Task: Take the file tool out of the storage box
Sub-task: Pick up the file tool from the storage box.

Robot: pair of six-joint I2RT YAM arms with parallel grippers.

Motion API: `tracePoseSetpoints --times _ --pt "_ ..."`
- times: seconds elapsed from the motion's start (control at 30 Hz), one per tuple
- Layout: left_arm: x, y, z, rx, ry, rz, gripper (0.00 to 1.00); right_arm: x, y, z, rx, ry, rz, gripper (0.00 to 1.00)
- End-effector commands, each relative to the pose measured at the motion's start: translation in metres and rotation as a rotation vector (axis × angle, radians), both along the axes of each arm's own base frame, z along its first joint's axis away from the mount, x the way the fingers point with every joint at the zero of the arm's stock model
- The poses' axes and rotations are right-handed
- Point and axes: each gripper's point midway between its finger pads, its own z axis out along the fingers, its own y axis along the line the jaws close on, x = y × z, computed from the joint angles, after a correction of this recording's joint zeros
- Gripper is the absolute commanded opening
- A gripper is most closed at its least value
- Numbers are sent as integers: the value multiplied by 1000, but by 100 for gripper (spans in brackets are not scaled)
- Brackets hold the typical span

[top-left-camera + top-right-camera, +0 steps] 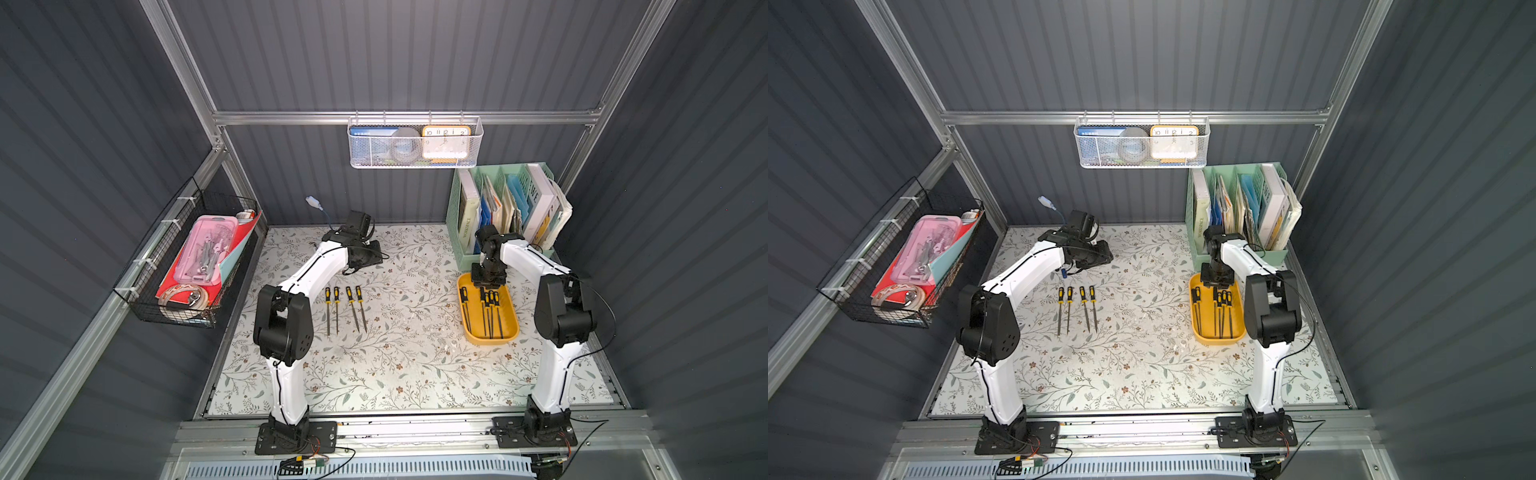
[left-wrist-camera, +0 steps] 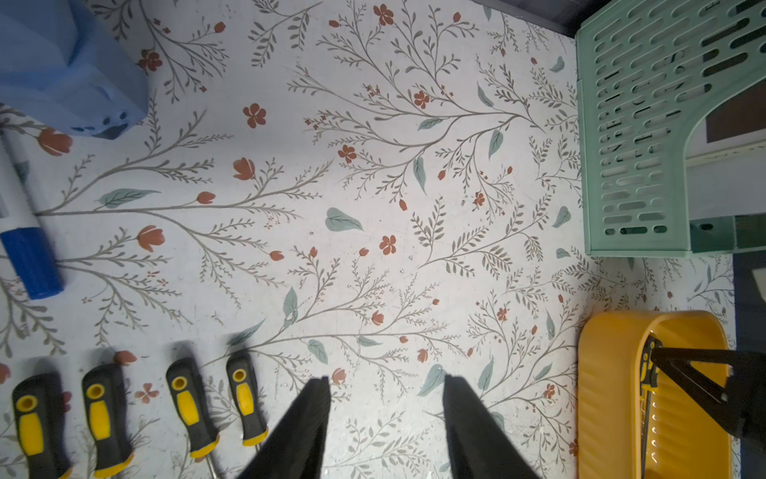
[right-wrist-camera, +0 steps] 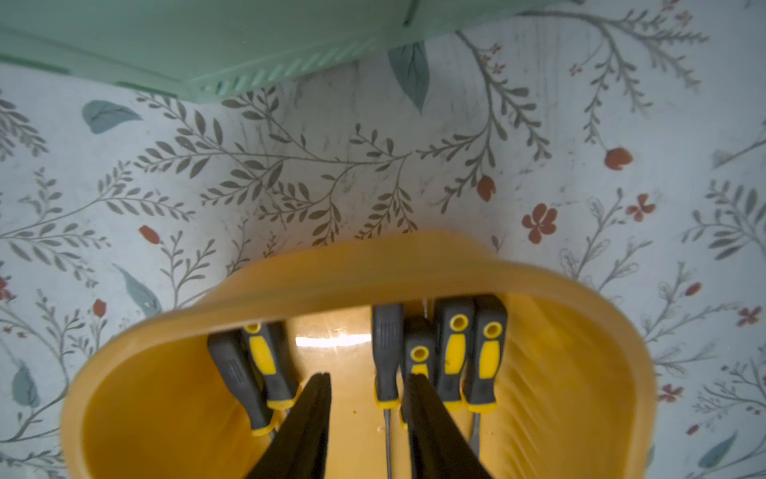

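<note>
While dipped inside the shallow mustard-yellow plastic storage box (image 3: 373, 269), straddling one slim metal file tool with a grey-and-yellow rubber handle (image 3: 387, 352), with the jaws of the right gripper (image 3: 369, 376) parted and not yet clamped on anything. Handle lying between the fingertips, with a clear gap toward one and close to, perhaps grazing, the other; hard to tell through the blur. Further matching tools just outside the jaws on both flanks, two on one side and three on the other, all flat on the box floor.

Judged as mid-task. Done so far: four identical files (image 1: 350, 294) laid in a neat row on the pale floral-print mat (image 2: 373, 207), handles just beside the left gripper (image 2: 385, 379). Left gripper itself spread apart, empty, hovering above bare mat, well apart from the box.

Left to do, by this reading: pinching the straddled handle, lifting it clear of the rim, carrying it out toward the row, then likely the same for the five others. Nothing raised off the box floor yet. Likely snag: neighbouring handle close against one fingertip, easily dragged along.
</note>
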Motion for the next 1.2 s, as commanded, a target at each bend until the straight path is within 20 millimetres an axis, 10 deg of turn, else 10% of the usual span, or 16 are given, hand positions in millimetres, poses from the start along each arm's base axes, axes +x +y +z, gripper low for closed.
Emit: tracePoseSetpoints --times 0.0,0.27,0.53,1.17 --pt "-5 -1 2 4 6 -31 50 -2 -8 -9 -39 50 21 36" --pt "-6 1 2 10 9 -26 50 -3 -4 -30 -26 94 50 35" --pt "-5 0 9 3 -3 -21 50 1 2 -23 11 51 60 3" --pt "8 -14 32 -22 -46 -96 50 -9 16 -40 111 90 33 0"
